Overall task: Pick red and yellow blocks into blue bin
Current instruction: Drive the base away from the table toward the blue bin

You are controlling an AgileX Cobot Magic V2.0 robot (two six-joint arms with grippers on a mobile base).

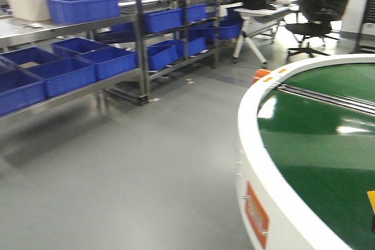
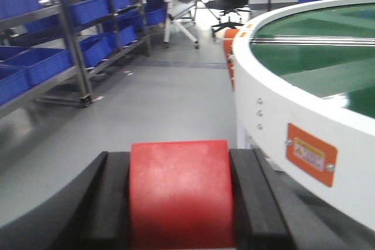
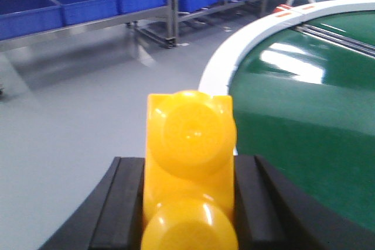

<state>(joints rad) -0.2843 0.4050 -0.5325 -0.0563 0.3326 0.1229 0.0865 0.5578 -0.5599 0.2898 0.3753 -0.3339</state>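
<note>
The red block (image 2: 179,197) fills the bottom of the left wrist view, and my left gripper (image 2: 180,162) is shut on it, black fingers (image 2: 114,197) pressed against both sides. The yellow block (image 3: 190,139), its two round studs facing the camera, is clamped in my right gripper (image 3: 188,165), which is shut on it. Both are held in the air over the grey floor beside the round table. Several blue bins (image 1: 82,7) stand on the metal racks at the left; I cannot tell which one is the blue bin of the task.
A round green table with a white rim (image 1: 252,144) takes up the right side and carries an orange label (image 1: 256,215). Metal racks (image 1: 140,57) line the left, with a cream tub (image 1: 29,1) on top. A desk and a black office chair (image 1: 313,24) stand at the back.
</note>
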